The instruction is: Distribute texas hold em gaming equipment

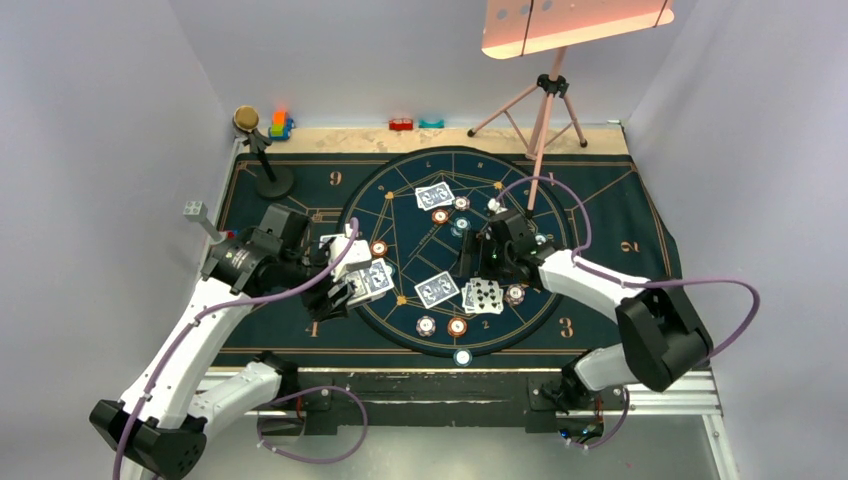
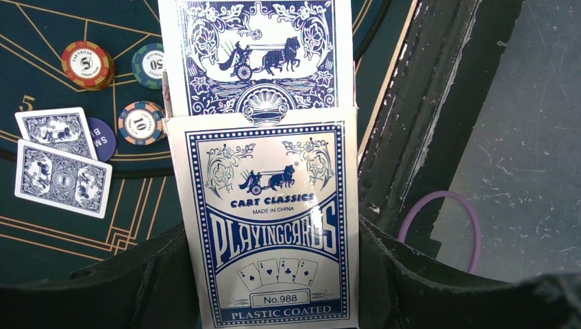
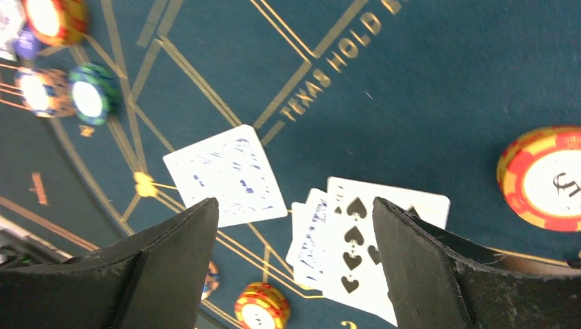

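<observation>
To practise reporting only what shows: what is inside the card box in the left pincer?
A blue-backed card sticks out of the box's open top. The box front hides its lower part and any cards behind, so the count cannot be told.

Pink panel stands on a tripod at the back; even soft light, faint shadows. Right wrist view blurred, chips (image 3: 545, 177) smeared; left wrist sharp.
</observation>
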You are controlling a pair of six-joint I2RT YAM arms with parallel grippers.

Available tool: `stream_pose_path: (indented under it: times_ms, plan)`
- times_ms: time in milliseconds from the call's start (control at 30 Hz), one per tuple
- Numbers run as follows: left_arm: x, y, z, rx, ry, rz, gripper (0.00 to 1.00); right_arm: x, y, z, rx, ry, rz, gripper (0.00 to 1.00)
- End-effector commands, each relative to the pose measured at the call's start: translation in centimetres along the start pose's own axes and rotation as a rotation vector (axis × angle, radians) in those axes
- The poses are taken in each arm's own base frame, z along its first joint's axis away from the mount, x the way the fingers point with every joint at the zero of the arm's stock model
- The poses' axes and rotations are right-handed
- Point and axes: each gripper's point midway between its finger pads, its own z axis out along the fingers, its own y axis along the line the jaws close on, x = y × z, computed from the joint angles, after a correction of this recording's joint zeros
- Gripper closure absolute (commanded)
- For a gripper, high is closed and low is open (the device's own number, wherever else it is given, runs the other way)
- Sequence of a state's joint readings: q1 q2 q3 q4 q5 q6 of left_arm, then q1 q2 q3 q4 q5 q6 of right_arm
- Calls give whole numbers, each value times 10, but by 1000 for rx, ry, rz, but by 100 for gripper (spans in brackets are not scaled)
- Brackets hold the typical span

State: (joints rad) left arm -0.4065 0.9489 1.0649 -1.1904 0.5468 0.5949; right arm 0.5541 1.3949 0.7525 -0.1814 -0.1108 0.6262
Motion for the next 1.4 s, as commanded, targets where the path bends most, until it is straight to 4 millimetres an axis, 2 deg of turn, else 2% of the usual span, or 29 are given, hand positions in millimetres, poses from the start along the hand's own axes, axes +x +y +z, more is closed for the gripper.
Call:
stream_pose_path:
  times_ms: [0, 200, 433, 667, 833, 900, 967, 1100, 1300, 1367]
  plan:
    - [-10, 1, 2, 9, -45, 26, 100, 14, -20, 4, 67, 19, 2, 13]
    - [-10, 1, 2, 6, -46, 27, 100, 29, -27, 5, 63, 43, 32, 13]
    - [-9, 1, 0, -4, -45, 33, 100, 61, -29, -3, 31, 102, 65, 12]
    - [-8, -1, -3, -8, -49, 37, 100, 104, -22, -25, 17, 181, 58, 11]
    - [-8, -2, -4, -9, -52, 41, 100, 133, -29, -49, 10, 230, 107, 11]
    - [-7, -2, -4, -10, -51, 40, 100, 136, -32, -58, 18, 235, 117, 11]
    - [-8, -2, -4, -9, -53, 43, 100, 126, -25, -67, 3, 213, 111, 10]
    - [-9, -2, -4, -9, -54, 41, 100, 76, 4, -76, -18, 107, 61, 10]
    - [-8, -2, -5, -18, -54, 40, 100, 22, 26, -52, -30, 7, 17, 10]
    - [-7, -2, -6, -21, -51, 42, 100, 13, 27, -42, -32, -11, 13, 10]
